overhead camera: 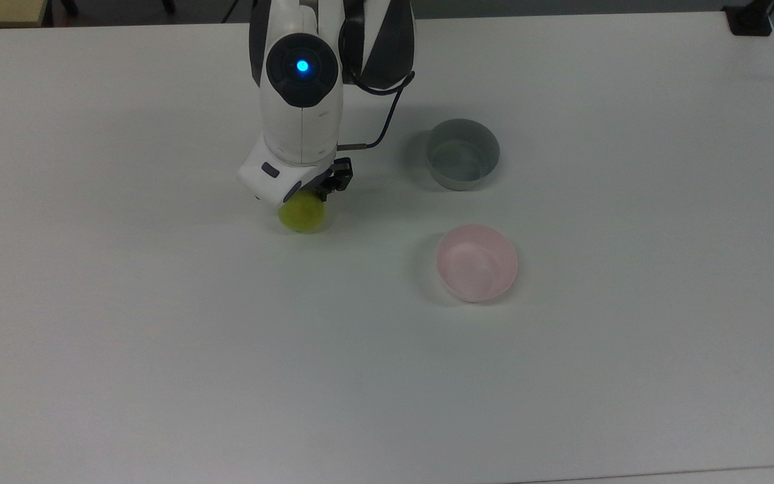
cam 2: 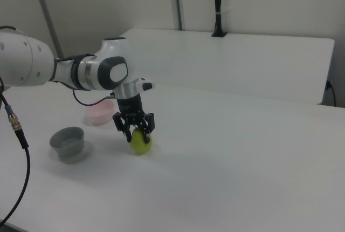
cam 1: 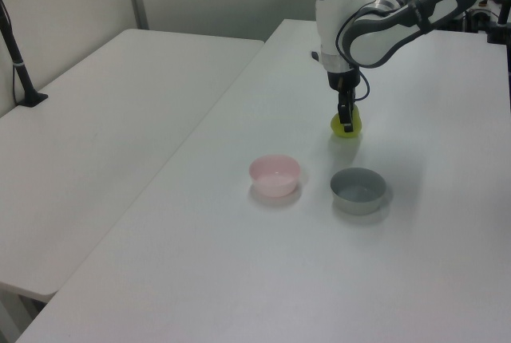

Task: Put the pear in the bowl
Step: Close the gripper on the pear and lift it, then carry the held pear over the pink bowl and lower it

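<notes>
The yellow-green pear stands on the white table. My gripper is lowered straight over it, closed on it, with one black finger on each side of the pear's narrow top. The hand hides the stem and the upper half of the pear in the top view. The pale pink bowl sits empty, to the lower right of the pear in the top view; the arm partly covers it in the right view.
A grey straight-sided bowl stands empty just beyond the pink one, to the pear's right in the top view. A second white table adjoins on the left view's left. A black post rises at the back.
</notes>
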Tool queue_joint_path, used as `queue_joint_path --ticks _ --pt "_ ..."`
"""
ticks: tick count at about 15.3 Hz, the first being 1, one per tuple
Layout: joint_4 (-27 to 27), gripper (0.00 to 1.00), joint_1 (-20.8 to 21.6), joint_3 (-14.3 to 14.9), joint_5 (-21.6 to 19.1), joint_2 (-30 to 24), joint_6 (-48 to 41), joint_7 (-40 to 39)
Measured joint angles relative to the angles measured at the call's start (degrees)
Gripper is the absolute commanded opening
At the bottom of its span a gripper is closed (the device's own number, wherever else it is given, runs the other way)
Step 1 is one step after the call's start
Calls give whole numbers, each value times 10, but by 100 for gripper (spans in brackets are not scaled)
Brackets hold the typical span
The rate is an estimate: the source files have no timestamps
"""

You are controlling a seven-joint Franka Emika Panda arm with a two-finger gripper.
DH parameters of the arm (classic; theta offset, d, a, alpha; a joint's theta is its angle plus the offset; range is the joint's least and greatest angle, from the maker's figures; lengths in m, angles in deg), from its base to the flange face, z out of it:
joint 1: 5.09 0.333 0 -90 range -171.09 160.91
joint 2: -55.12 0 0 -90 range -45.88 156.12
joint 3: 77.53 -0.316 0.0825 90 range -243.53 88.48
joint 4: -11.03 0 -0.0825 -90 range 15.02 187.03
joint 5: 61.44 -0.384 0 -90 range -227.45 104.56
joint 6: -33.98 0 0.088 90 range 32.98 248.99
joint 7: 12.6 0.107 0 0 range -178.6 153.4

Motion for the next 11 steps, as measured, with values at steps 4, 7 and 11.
queue_joint_path --ticks 4,7,11 --pt "-3 24 0 1 0 -9 0 1" --pt "-7 24 -1 3 0 -38 -7 1" --pt "-37 24 -1 11 0 -81 -63 1"
